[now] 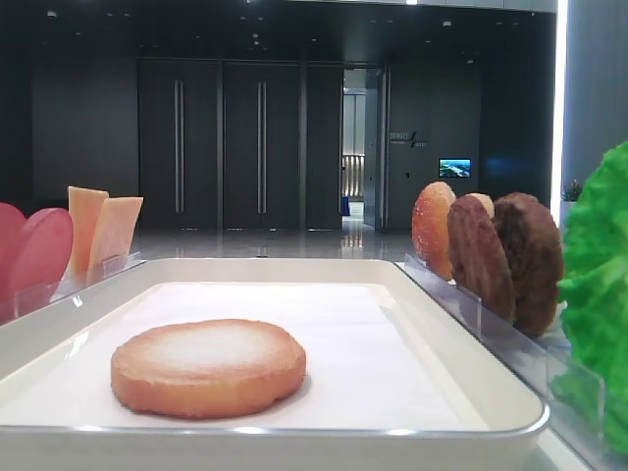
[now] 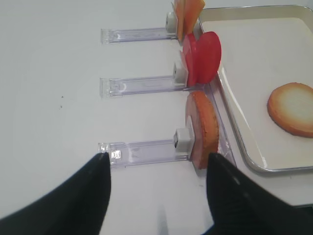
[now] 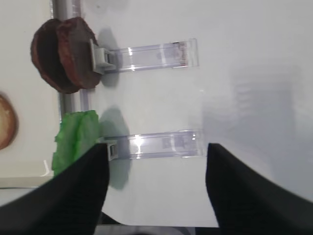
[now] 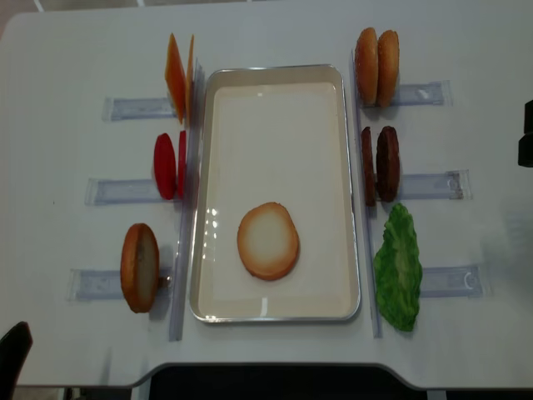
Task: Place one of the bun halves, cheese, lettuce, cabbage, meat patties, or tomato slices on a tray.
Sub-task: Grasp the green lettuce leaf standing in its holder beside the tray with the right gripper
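One bun half [image 1: 208, 367] already lies flat on the tray [image 1: 471, 353] in the high exterior view, pale face up. My right wrist view shows my right end effector [image 3: 156, 188] spread wide and empty to the right of the lettuce [image 3: 76, 139], which looks thin and floppy; I judge its upright edge the best hold. My left wrist view shows my left end effector [image 2: 156, 193] wide too, near a standing bun half [image 2: 201, 128]. Overhead, meat patties [image 4: 379, 164] stand just beside the tray on the counter [image 4: 75, 150].
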